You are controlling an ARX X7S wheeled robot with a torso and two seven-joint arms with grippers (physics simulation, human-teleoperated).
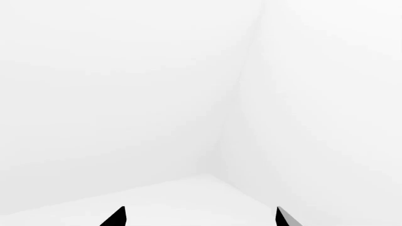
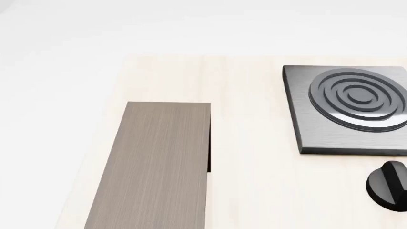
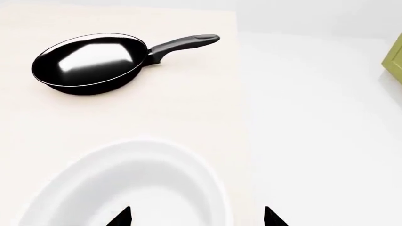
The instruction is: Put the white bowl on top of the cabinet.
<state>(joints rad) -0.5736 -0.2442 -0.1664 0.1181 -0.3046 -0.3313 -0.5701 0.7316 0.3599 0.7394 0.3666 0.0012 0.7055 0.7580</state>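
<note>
Fingertips of the right gripper (image 3: 196, 216) show as two dark points spread wide apart at the edge of the right wrist view, with nothing between them, so that hand is released and empty. Just past them lies the glossy, deep white ceramic bowl (image 3: 132, 188), its near rim running close by one tip while most of the bowl sits off to that tip's side; the gripper's midline falls over the rim's edge and the pale wooden tabletop (image 3: 188, 113), not over the bowl's centre. My judgement is that the coming grasp turns on this offset: the right hand must shift sideways toward the bowl so one finger goes inside the wall and one outside. Farther on stands the black frying pan with a long dark handle (image 3: 88, 63), well apart from the bowl. The left gripper (image 1: 201, 217) is likewise spread and empty, facing only blank white, so the right arm is plainly the nearer one. In the head view the long cabinet with a grey-brown wood-grain top (image 2: 156, 167) lies lengthwise away from the robot, beside the square grey stove plate with concentric rings (image 2: 350, 107); the bowl is out of that view.
</note>
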